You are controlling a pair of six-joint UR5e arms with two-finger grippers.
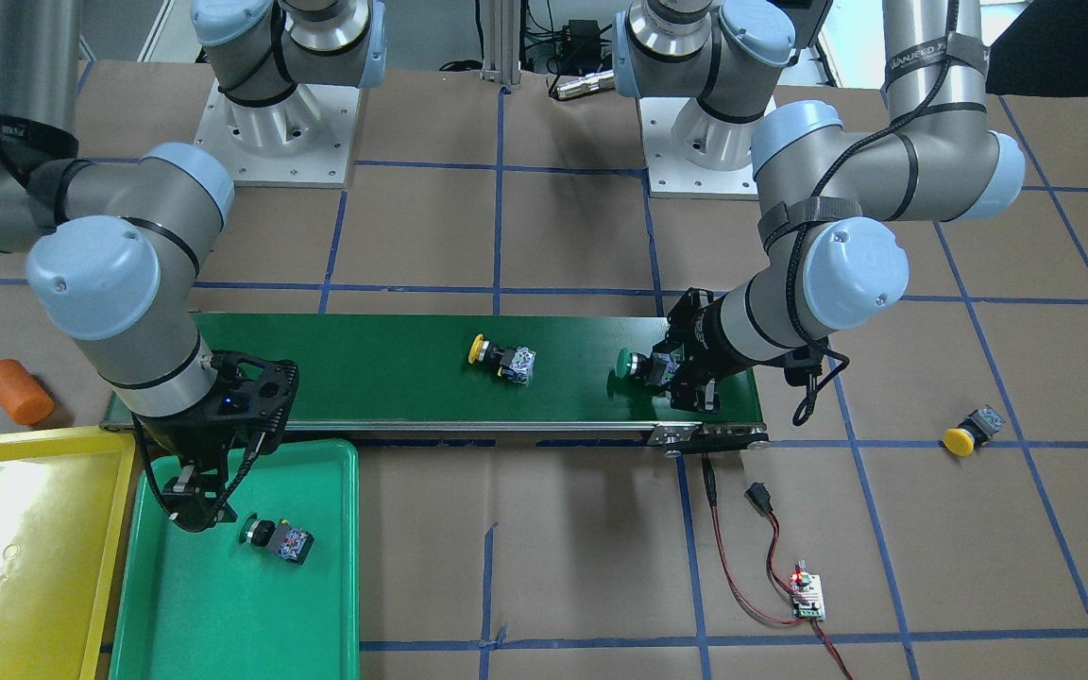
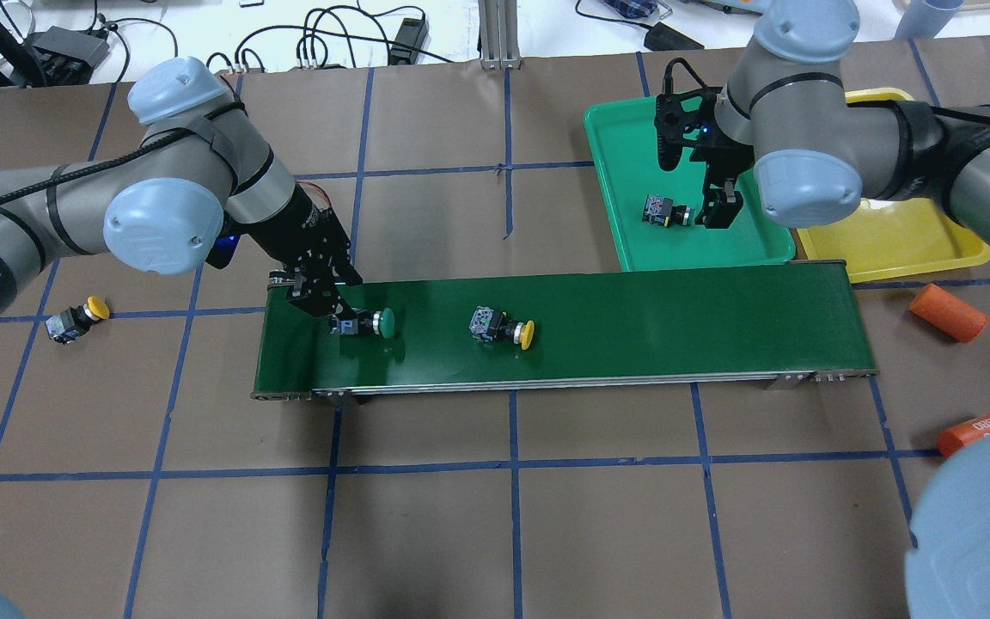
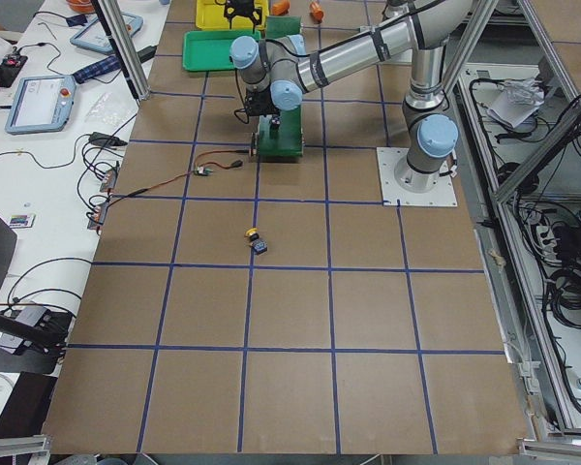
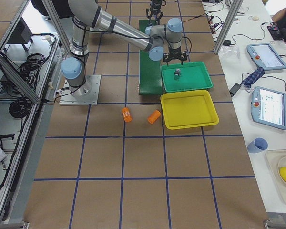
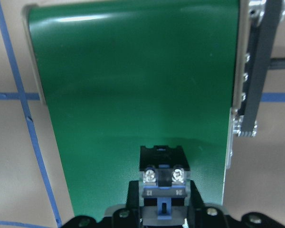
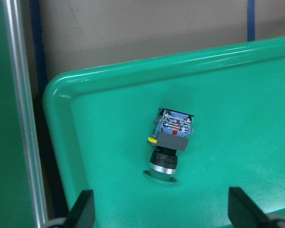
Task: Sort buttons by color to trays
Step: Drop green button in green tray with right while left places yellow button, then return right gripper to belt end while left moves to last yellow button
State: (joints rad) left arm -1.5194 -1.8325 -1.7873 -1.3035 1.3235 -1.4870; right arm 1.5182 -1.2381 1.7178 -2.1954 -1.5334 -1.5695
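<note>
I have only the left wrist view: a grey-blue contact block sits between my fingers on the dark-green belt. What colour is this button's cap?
Observer: Green. The overhead view shows the green-capped push-button switch lying on the long dark-green conveyor belt, with the left gripper opening around its block.
Operator: Is anything in the green tray?
Observer: Yes, a second green-capped button lies in the shallow green plastic tray, below the open right gripper.
Operator: Where are the yellow ones?
Observer: A yellow-capped button lies further along the belt; a second yellow-capped button lies on the brown table.
</note>
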